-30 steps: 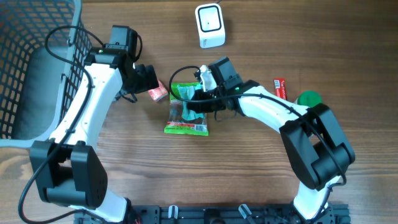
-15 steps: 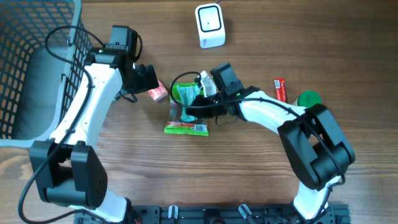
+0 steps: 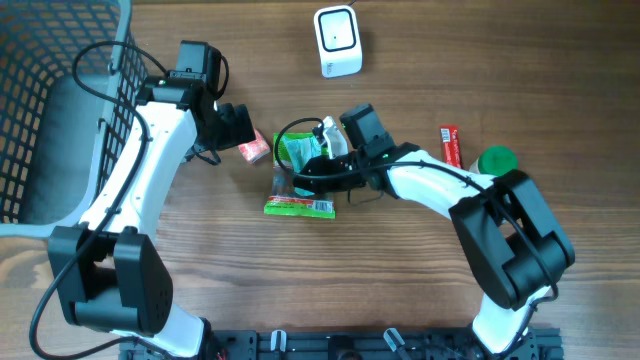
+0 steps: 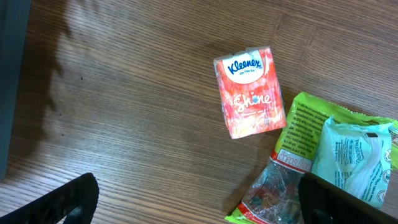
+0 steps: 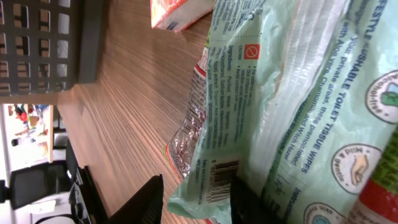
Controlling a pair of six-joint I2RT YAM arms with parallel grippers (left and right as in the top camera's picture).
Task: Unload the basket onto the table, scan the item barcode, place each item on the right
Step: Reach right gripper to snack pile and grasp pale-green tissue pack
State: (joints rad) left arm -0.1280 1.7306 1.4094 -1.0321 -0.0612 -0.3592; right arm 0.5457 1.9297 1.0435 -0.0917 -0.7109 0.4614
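Your left gripper (image 3: 238, 126) hangs with jaws wide apart, empty, beside the Kleenex (image 4: 250, 91). The wipes (image 3: 300, 150) lie mid-table on a green packet (image 3: 298, 206), apart from the scanner (image 3: 337, 40). Your right gripper (image 5: 194, 202) has its jaws apart around the wipes' corner.

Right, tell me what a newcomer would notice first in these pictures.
The pile mid-table: a pale wipes pack over a green snack packet, the right gripper at the pack's edge. Just left lies a small orange Kleenex pack, the left gripper open close by. A white scanner stands at the far edge, a wire basket at the left.
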